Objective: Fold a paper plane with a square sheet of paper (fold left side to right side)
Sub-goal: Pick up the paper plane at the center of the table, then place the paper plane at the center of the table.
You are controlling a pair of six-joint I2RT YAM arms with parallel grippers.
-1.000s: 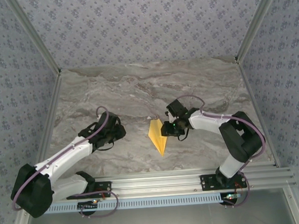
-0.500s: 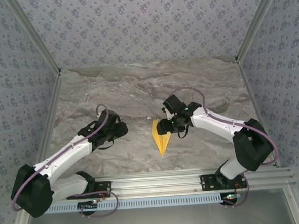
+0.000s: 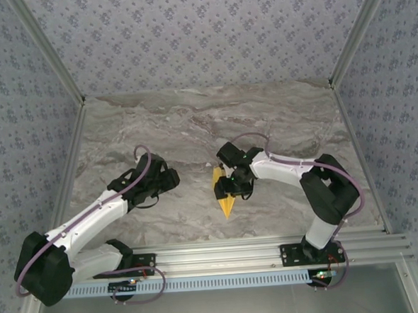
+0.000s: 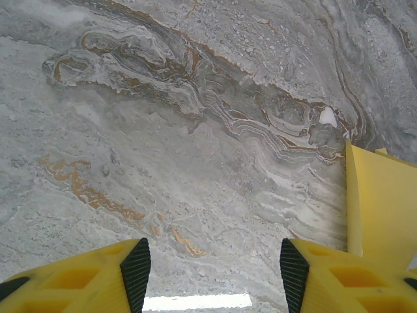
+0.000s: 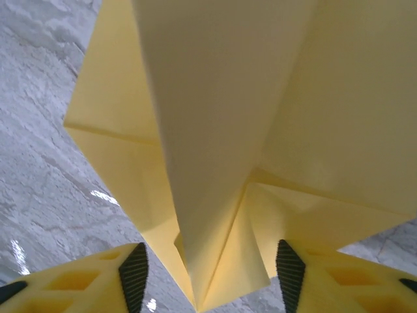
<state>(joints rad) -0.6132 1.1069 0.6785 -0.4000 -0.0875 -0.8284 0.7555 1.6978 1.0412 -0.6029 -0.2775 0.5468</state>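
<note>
The paper plane [image 3: 228, 206] is lying flat on the marble table [image 3: 277, 117], a little toward 6 o'clock of the table's middle, with its sharp nose pointing to 6 o'clock and its wide tail toward 12 o'clock. The right end effector [image 3: 226, 189] is hanging directly over the plane's wider half and covering most of it from above, so the nose and a corner of the tail are showing. In the right wrist view, the right end effector [image 5: 208, 274] is released, its 2 fingers spread wide with the folded yellow layers [image 5: 221, 130] running between them; whether the fingers are touching the paper, I cannot tell. A raised centre flap is standing out along the plane's middle, with flatter folds lying to either side of it.

The left end effector [image 3: 169, 180] is sitting at 9 o'clock of the plane, near it but apart. In the left wrist view, this end effector [image 4: 208, 274] is also released, with bare marble showing between its 2 fingers, and an edge of the yellow plane [image 4: 381, 202] is coming in at 3 o'clock.
</note>
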